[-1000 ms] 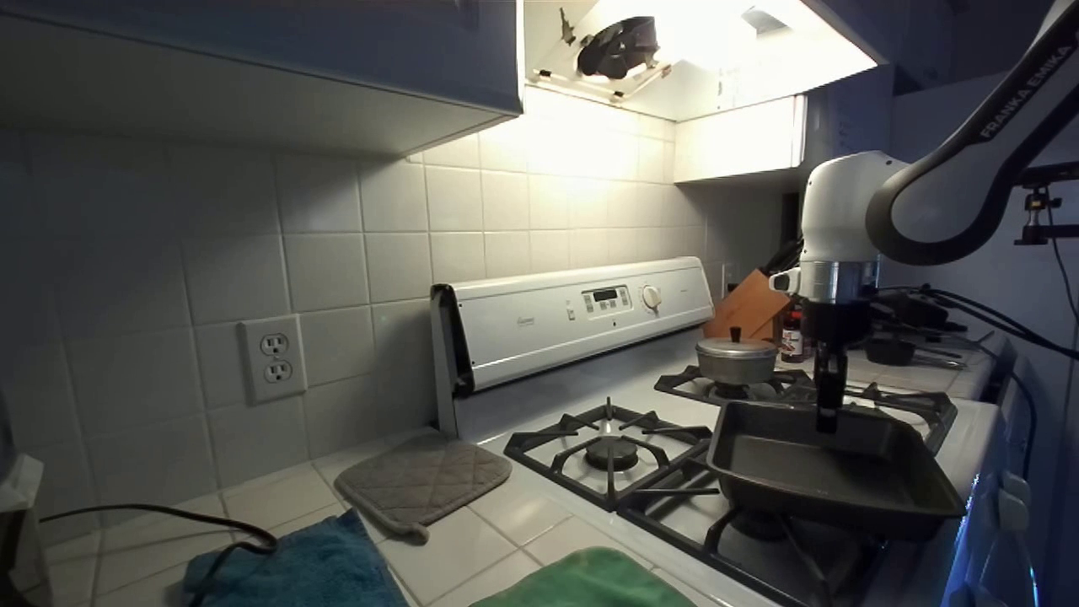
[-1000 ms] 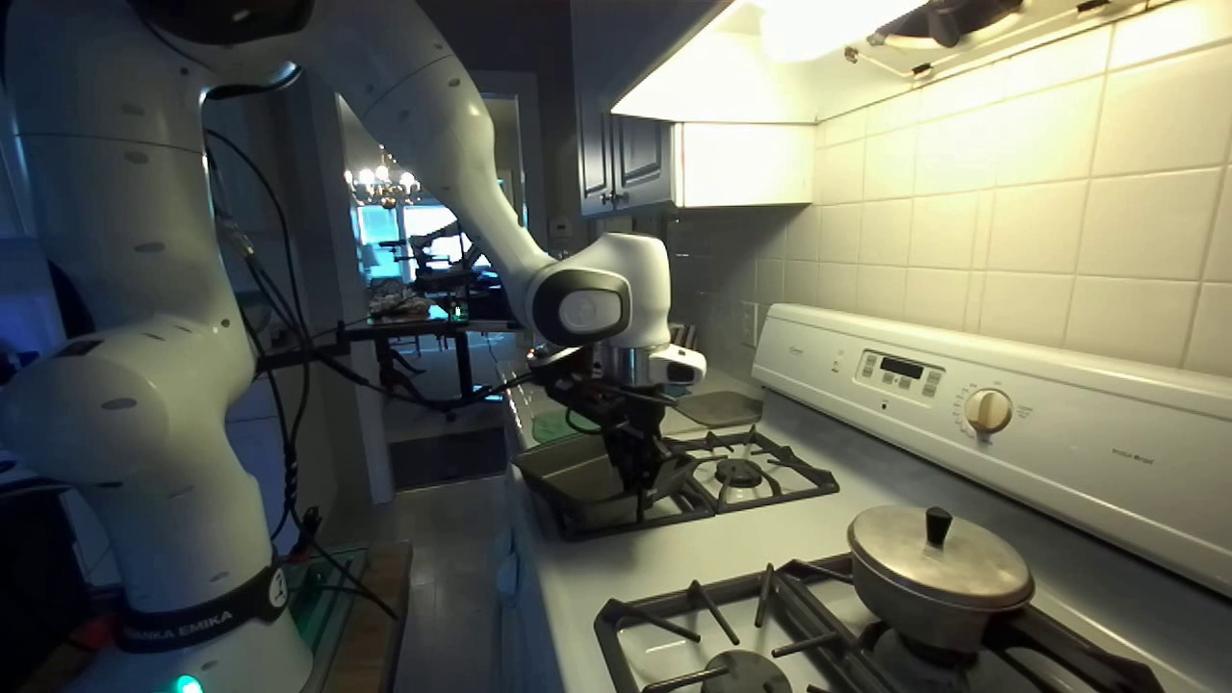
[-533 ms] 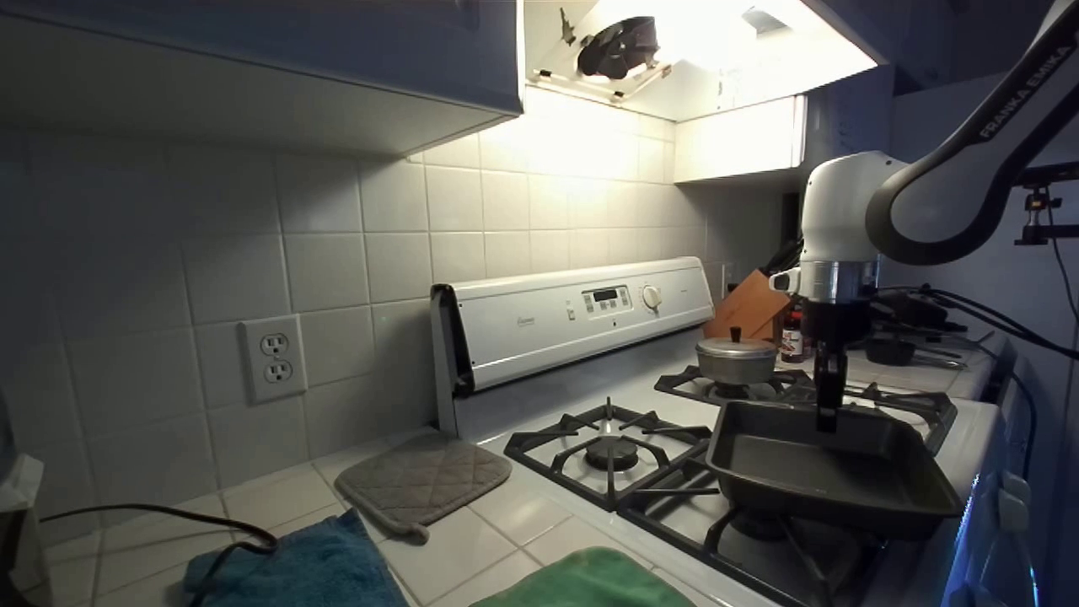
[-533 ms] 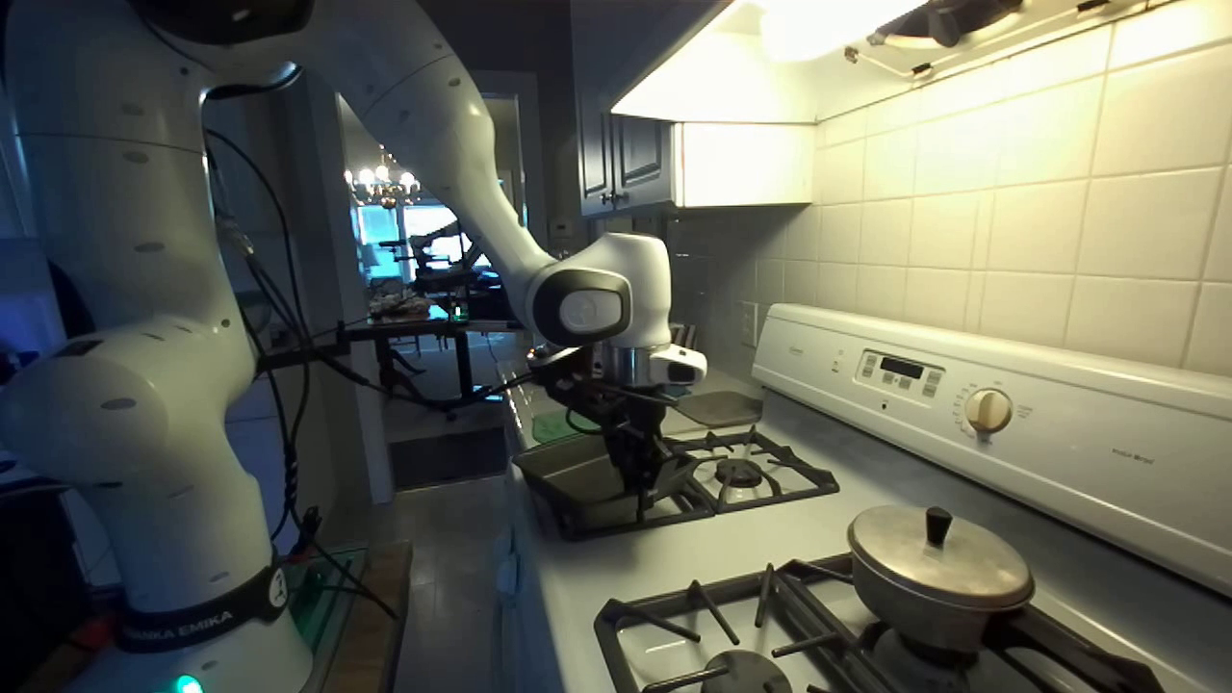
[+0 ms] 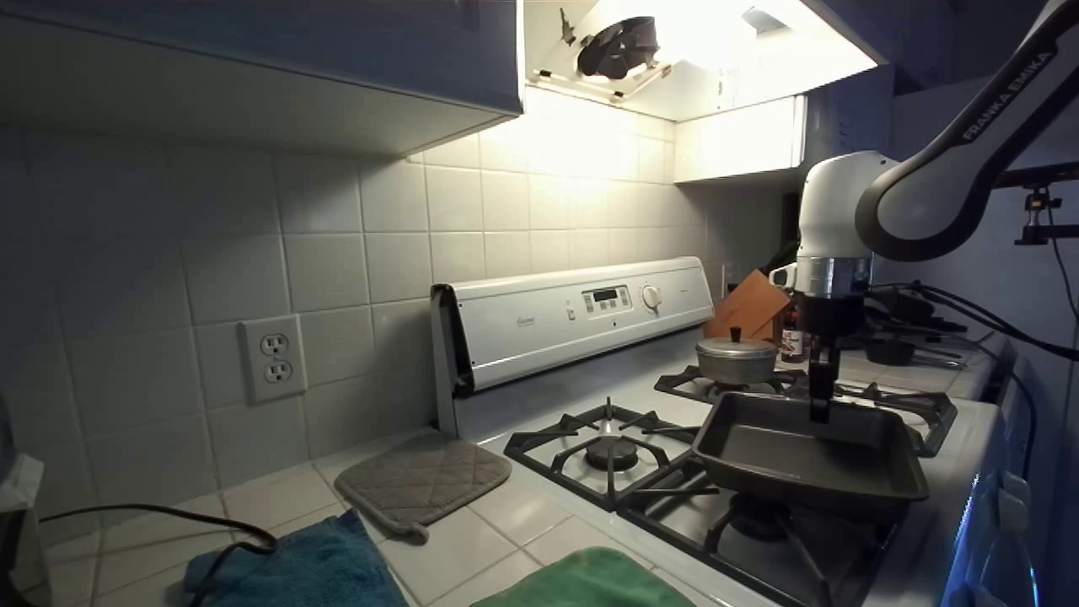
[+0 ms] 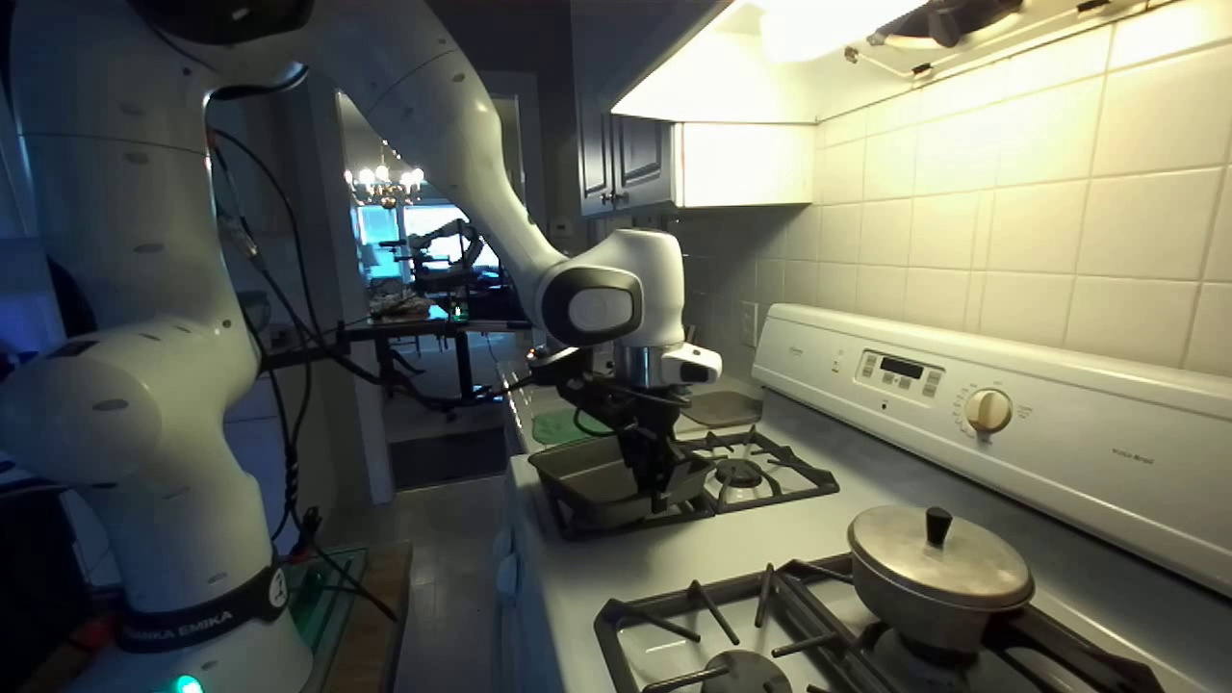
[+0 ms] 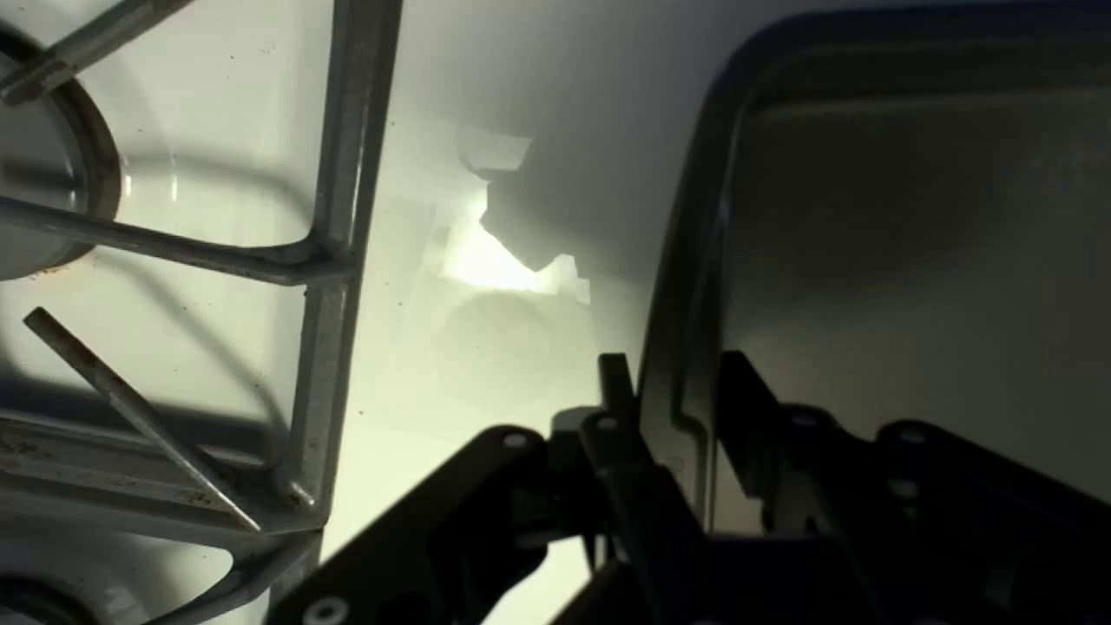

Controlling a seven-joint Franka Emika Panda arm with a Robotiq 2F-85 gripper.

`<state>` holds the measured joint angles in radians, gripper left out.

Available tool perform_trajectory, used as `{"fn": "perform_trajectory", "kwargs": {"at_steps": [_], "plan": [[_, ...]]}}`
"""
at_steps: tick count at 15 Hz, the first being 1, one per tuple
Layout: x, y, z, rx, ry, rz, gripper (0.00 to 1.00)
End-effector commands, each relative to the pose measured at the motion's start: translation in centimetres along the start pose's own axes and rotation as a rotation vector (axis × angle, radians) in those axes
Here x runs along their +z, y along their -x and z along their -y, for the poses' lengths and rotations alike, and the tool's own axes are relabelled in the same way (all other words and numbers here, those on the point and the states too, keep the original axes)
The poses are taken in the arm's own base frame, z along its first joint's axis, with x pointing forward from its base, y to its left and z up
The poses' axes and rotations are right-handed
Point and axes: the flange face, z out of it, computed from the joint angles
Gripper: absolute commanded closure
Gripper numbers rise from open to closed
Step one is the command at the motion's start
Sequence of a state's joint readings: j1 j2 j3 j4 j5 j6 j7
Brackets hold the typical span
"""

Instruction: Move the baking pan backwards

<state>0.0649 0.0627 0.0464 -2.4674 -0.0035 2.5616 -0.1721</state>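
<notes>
The black two-fingered hand (image 7: 674, 386) is clamped on one rim of the dark grey, shallow rectangular metal baking pan (image 5: 801, 459), lower right in an exterior view; shifting it back seems the current step; next likely comes level travel toward the long white stove backguard (image 5: 582, 327) at centre, then release; since the earlier frame, hand and pan sit further left there.
</notes>
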Motion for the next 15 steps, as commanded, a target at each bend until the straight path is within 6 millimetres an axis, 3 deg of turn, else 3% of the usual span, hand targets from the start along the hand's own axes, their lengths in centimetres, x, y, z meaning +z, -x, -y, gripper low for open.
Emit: {"fn": "perform_trajectory", "kwargs": {"at_steps": [1,15], "plan": [[0.1,-1.3,-1.2,0.047,0.009,-0.006,0.93],[0.4,-8.6,-1.7,0.116,0.010,-0.041,0.93]]}}
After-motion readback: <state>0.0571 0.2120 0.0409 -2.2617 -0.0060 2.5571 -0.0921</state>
